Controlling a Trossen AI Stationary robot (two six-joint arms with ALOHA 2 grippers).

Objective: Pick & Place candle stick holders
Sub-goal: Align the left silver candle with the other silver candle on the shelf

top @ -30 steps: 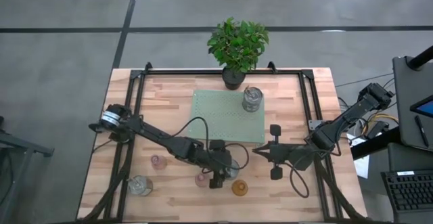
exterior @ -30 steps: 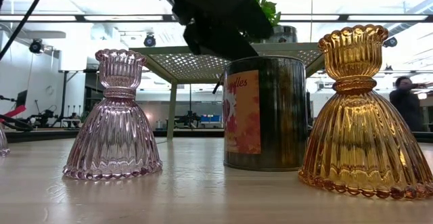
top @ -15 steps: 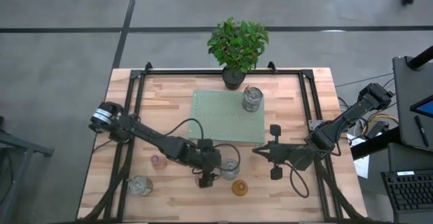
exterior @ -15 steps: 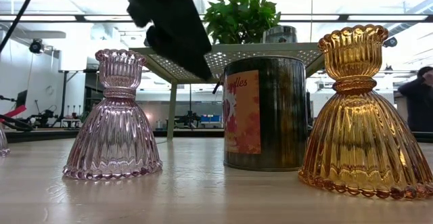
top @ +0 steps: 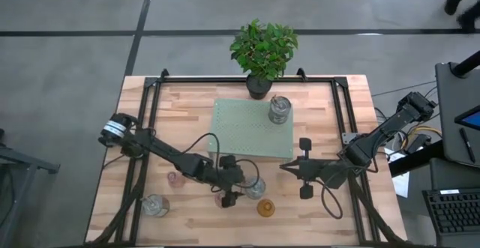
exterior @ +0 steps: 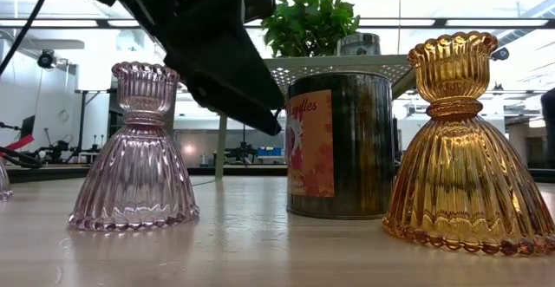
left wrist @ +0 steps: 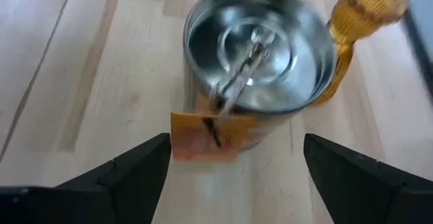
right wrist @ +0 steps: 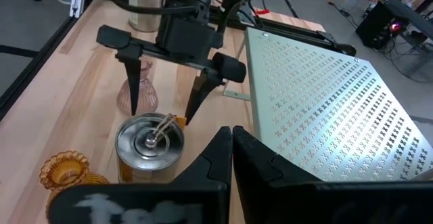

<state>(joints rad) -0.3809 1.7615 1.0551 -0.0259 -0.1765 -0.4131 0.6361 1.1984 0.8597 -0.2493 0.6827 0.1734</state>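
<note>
Candle stick holders, lower centre of the high view, on the wooden desk [top: 187,98]: a pink glass holder [exterior: 132,153], ribbed and bell-shaped, narrow at the neck; an amber glass holder [exterior: 464,148] of like form; a silvery tin holder [exterior: 338,144] between them, with an orange label. The glass ones look stiff, smooth, likely slippery and breakable; the neck under the cup seems the safest place to grip. The tin looks light and rigid and is best taken across its round wall. In the left wrist view its open top shows only a metal fitting and a dangling tag. A second silvery holder [top: 279,109] stands on the green perforated panel [top: 240,128], upper centre. The left claw [right wrist: 166,85], fingers spread and released, hangs over the tin and the pink holder. The right claw [top: 285,167] waits at centre right, clenched with fingers together.
</note>
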